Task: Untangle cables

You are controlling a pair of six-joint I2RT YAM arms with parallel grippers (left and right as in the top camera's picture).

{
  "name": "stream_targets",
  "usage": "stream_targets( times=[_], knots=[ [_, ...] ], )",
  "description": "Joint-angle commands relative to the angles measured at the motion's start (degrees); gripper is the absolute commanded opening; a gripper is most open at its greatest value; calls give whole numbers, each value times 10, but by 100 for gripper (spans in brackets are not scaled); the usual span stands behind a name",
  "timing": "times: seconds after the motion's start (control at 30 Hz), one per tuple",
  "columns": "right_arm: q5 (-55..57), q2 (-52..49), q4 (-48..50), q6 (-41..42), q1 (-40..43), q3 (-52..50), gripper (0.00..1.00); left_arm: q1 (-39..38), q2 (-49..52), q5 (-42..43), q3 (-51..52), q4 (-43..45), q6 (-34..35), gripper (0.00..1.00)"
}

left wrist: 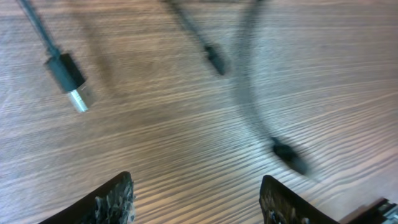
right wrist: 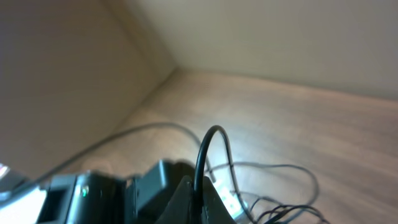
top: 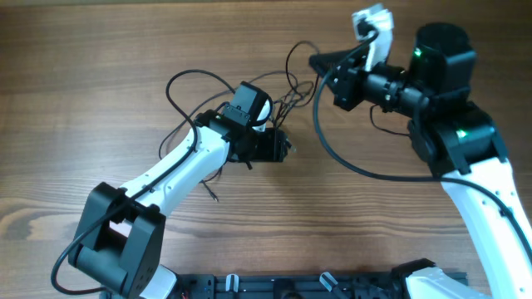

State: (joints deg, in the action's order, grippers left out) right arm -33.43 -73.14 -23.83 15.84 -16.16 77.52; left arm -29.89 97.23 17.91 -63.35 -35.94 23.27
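Overhead: the cables sit in a loose bunch on the worktop, between your two arms. One loop runs out to the left past the left arm. One loose end lies beside that arm's forearm.

Your left hand is low over the worktop at the near edge of the bunch. In the left wrist view its fingers are spread wide with only bare wood between them, so it is released and grasping nothing. Ahead of them a plug with a metallic tip shows sharp at upper left. Two more plug ends, blurred, lie at centre and right. None touches the fingers.

Your right hand is at the far side of the bunch, tips pointing left. In the right wrist view its fingers read as one dark wedge, clenched on a strand of the cables that arches up out of them. Other strands lie tangled on the worktop at lower right of that view.

A thick black arm cable curves apart from the bunch.
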Motion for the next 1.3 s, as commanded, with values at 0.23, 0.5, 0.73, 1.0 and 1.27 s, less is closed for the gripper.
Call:
stream_targets(
  times=[0.23,0.5,0.73,1.0,1.27],
  knots=[
    [66,28,13,67,1,12,4,81,5,53,6,-3,-1,62],
    [28,14,-5,75,1,12,4,107,5,353,6,161,84,80],
    [29,14,-7,77,1,12,4,110,5,425,6,277,223,81],
    [29,14,-10,77,1,12,4,110,5,464,6,319,271,81],
    [29,14,-10,76,1,12,4,109,5,496,6,256,175,67]
  ],
)
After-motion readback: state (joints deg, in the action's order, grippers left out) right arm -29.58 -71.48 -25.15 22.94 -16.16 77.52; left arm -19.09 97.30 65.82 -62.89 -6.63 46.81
